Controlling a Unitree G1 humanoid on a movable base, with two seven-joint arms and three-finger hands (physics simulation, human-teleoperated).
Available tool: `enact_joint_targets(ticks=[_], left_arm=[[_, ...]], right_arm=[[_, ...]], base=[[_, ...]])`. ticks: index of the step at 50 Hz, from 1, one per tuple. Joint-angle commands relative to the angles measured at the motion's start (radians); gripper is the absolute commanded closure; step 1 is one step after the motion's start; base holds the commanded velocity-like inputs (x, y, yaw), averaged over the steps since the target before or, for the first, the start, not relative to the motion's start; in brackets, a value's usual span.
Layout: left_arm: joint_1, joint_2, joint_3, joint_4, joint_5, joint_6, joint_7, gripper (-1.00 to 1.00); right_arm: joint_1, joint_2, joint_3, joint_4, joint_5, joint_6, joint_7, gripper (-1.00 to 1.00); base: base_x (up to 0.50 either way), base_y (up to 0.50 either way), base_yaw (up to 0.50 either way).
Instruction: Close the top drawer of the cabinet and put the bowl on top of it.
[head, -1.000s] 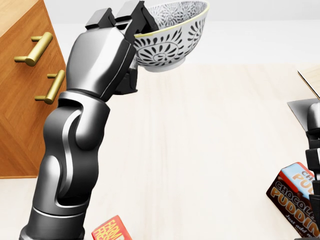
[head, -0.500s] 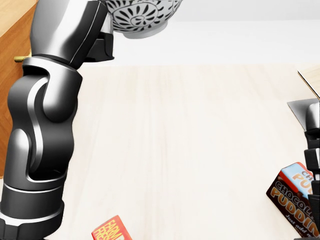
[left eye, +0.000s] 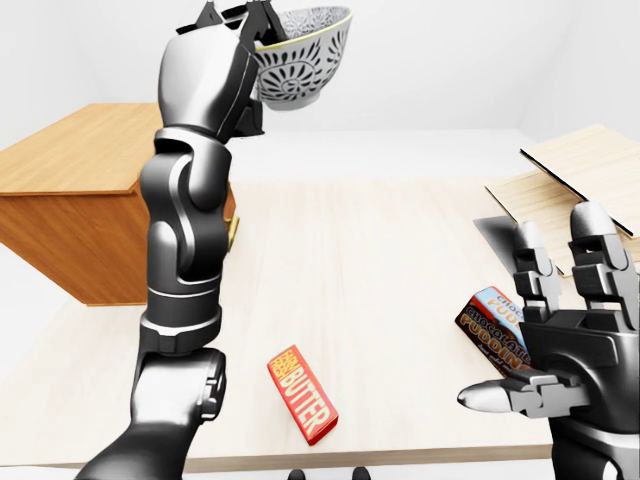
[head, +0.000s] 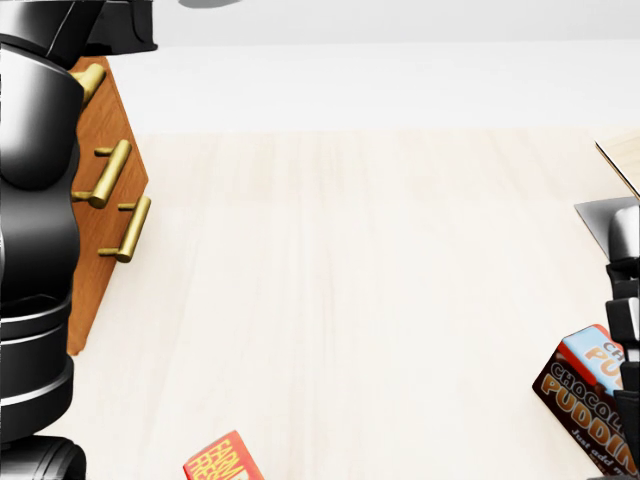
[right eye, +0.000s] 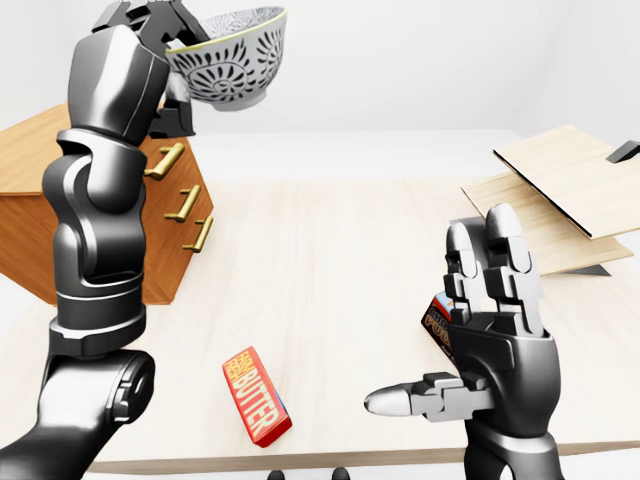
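While the left robot hand (left eye: 232, 22) is clenched on the near rim of the white ceramic bowl with black floral pattern (left eye: 305, 55), the bowl hangs high above the light wooden counter (left eye: 380, 260). In the left-eye view it sits up and to the right of the brown wooden cabinet (left eye: 85, 160), not yet over its top.

- Handling, as judged: glazed ceramic, so stiff, smooth and breakable if dropped. It looks moderately heavy for a rim pinch and tilts a little in the grip. The rim with a finger inside looks the only usable hold, and it wants a level, gentle set-down.
- Right robot hand (right eye: 495, 340): released, fingers spread, holding nothing, far right of the cabinet.
- Left-eye view: shows the cabinet's flat top, but the arm covers the drawer front.
- Right-eye view: shows the drawer front with its brass bar handles (right eye: 183, 203). No drawer appears to stand out, so the top one looks shut.
- Head view: handles seen close, with only a grey sliver of the bowl at the top edge.
- Also on the counter, right of the cabinet: a red butter box (left eye: 303, 395) and a brown chocolate pudding box (head: 585, 390).
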Motion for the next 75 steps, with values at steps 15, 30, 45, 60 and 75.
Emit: enact_joint_targets(ticks=[15,30,45,60,75], left_arm=[[-0.084,0.179,0.073,0.101,-0.082,0.000,0.068,1.00],[-0.059,0.291,0.129,0.129,-0.171,0.000,0.091,1.00],[-0.069,0.384,0.159,0.202,-0.210,0.000,0.111,1.00],[-0.065,0.466,0.186,0.303,-0.269,0.000,0.156,1.00],[-0.101,0.504,0.181,0.504,-0.329,0.000,0.253,1.00]], right_arm=[[-0.010,-0.010,0.015,0.019,-0.012,0.000,-0.009,-1.00],[-0.005,-0.011,0.030,0.018,-0.023,0.000,-0.013,-1.00],[-0.005,-0.012,0.035,0.016,-0.026,0.000,-0.016,-1.00],[-0.006,-0.020,0.056,0.032,-0.039,0.000,-0.025,-1.00],[-0.006,-0.025,0.074,0.045,-0.052,0.000,-0.032,-1.00]], base=[[0.00,0.00,0.00],[0.00,0.00,0.00],[0.00,0.00,0.00],[0.00,0.00,0.00],[0.00,0.00,0.00]])
